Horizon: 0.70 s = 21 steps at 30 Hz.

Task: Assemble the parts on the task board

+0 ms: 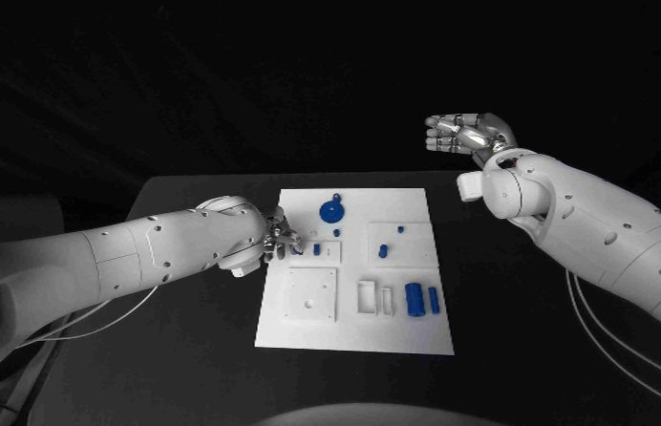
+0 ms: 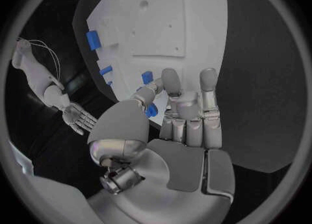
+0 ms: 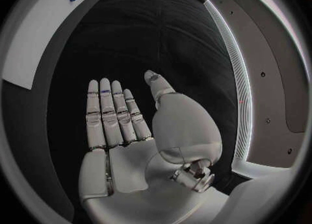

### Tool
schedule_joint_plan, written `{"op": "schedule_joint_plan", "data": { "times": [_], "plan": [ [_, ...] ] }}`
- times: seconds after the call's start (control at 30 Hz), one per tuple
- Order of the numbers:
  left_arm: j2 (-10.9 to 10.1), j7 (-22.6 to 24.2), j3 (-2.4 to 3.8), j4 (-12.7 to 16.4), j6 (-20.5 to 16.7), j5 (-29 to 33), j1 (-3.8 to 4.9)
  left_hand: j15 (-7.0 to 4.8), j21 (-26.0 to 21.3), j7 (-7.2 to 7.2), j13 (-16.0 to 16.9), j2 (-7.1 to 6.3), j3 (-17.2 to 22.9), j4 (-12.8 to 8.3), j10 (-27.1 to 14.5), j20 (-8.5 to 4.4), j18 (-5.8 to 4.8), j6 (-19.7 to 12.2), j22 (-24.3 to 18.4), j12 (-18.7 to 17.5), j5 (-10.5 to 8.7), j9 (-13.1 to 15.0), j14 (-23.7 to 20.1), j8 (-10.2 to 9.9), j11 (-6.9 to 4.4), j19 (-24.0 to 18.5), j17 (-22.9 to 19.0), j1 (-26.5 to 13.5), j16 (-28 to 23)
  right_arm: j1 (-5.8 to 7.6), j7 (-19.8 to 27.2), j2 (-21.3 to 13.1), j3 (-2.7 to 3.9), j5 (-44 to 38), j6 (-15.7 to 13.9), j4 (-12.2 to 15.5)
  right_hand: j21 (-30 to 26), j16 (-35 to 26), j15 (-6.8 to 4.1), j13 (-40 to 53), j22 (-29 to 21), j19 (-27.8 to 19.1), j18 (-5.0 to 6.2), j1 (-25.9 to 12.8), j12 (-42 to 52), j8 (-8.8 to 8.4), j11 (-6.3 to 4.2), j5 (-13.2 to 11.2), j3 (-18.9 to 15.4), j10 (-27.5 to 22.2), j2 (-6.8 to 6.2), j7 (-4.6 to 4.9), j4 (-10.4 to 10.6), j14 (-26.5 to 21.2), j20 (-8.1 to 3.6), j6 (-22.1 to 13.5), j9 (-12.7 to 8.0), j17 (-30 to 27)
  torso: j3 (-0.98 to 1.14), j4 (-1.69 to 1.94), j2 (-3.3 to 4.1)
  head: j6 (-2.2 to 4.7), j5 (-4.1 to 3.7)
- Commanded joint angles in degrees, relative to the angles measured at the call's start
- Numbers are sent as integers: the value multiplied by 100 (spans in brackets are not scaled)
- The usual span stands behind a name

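The left robot hand (image 1: 280, 234) pinches a small blue plastic peg (image 2: 151, 110) at the left edge of the flat white task board (image 1: 414, 335); a weak pinch could drop it. The right robot hand (image 1: 466, 134), fingers spread and holding nothing, hovers beyond the black surface (image 1: 482, 283).

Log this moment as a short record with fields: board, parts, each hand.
board: white task board at the table's middle
parts: blue round part at the far end; blue parts standing near the right edge
left hand: left hand at the board's left edge, fingers by a small blue part
right hand: right hand raised beyond the table, holding nothing
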Motion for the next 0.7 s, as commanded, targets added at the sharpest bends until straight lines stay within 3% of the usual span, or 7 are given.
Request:
{"op": "schedule_joint_plan", "data": {
  "times": [0.03,0.7],
  "plan": [
    [-4,-58,-17,9,192,-44,-30,-19,42,-522,5,78,73,-48,241,-12,82,1018,114,39,58,334,15,39,-65,3,44,-1,41,-5,32,-1,1,-26,97,-4,-24,-12,-2,-7,-8,-40,-77,-21,-17,-19,-4,35,7,-32,8,3,11,-43,10,3,-6,-7,-5,1,2,1,0],
    [12,-72,-16,-44,267,-37,-33,-19,81,-528,23,86,100,-87,241,-13,81,1024,117,79,81,412,20,40,-70,-5,124,-12,106,-23,33,9,1,-26,109,-15,-24,-12,-2,-7,-8,-40,-77,-21,-17,-19,-4,35,7,-32,8,3,11,-43,10,3,-6,-7,1,-4,0,-9,2]
  ]
}}
